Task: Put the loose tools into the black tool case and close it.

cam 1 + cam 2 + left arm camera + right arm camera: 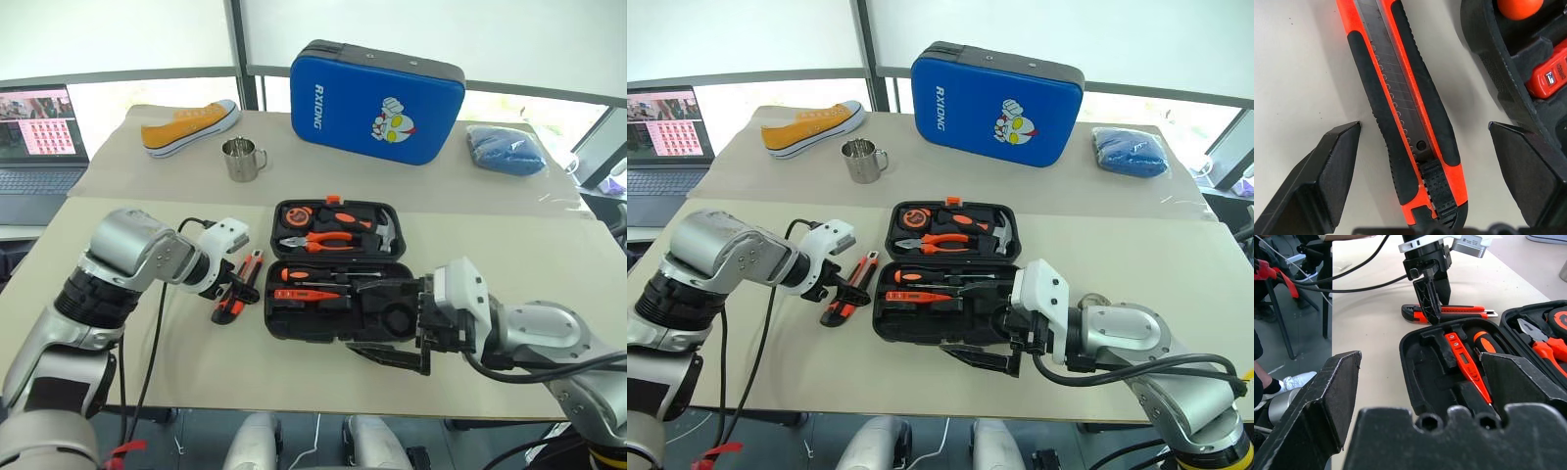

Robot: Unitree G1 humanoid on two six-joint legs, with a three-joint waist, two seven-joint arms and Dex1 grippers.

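The black tool case [276,315] lies open in the middle of the table, with an orange-and-black screwdriver [313,275] and a slim orange tester screwdriver [1466,364] in its near half. Left of the case lies the orange-black utility knife [1405,122] flat on the table. My left gripper [233,292] points down over it, open, one finger [1327,176] on each side of the handle and apart from it. My right gripper [394,325] hangs open over the case's near right corner, holding nothing.
Pliers [318,242] and a hammer [377,227] fill the case's far half. Behind stand a blue zip case [377,101], a metal mug [241,159], a yellow shoe [189,125] and a blue cloth [505,149]. A laptop [37,137] sits far left.
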